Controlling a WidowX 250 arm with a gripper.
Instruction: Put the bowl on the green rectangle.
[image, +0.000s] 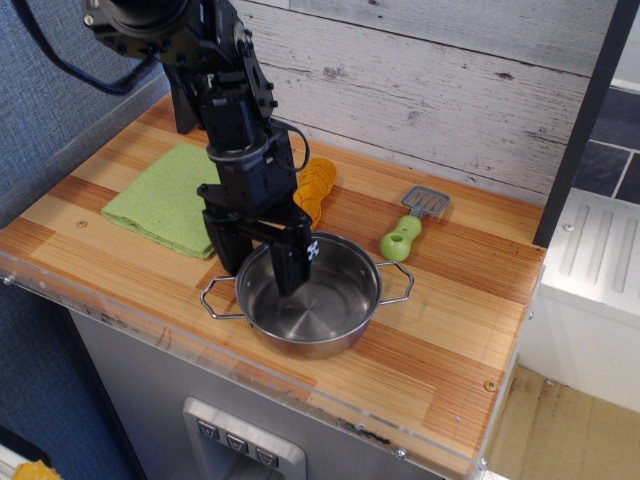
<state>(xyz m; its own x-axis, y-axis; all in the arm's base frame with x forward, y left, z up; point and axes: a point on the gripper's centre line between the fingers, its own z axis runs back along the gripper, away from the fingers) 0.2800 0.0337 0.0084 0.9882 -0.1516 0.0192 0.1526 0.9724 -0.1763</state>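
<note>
Gripper spread astride bowl rim; steel looks stiff, slick; you pinch rim wall squarely, expect slip.

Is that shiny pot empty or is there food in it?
Empty of food. The pot's bare steel bottom shows; only one finger of the open gripper reaches inside.

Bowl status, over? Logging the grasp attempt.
Gripper open, straddling bowl rim. Bowl on counter, not on green rectangle. Nothing between them.
</note>
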